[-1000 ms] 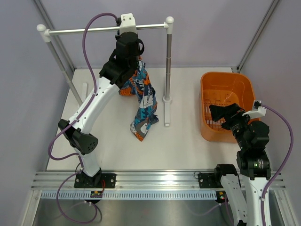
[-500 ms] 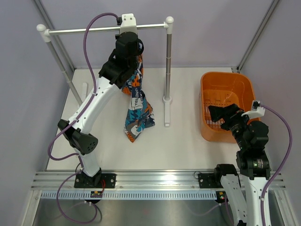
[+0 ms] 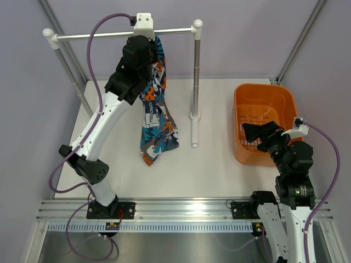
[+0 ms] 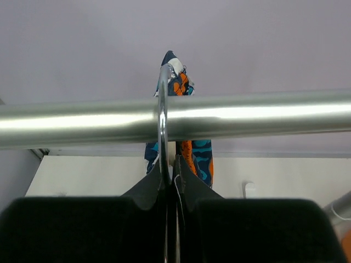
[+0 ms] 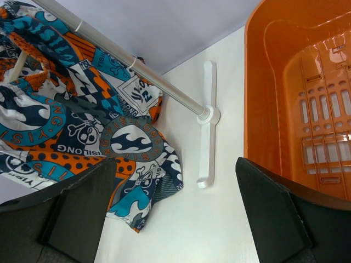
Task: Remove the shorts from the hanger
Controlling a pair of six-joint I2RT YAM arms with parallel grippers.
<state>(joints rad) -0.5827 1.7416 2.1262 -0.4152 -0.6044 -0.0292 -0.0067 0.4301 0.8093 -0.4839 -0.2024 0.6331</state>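
Note:
The patterned shorts hang from the hanger just under the silver rail, and their lower end reaches the table. In the left wrist view the hanger's wire hook loops over the rail, with the shorts behind it. My left gripper is shut on the hook's stem; it sits high at the rail in the top view. The cream hanger body is mostly hidden by fabric. My right gripper is open and empty at the basket's near-left side, far from the shorts.
An orange basket stands at the right, also in the right wrist view. The rack's right post and its white foot stand between the shorts and the basket. The rack's left post slants at the left.
My left arm has barely moved and still holds the hanger with the shorts at the rail; the shorts hang about as high as before. The right arm has not moved.

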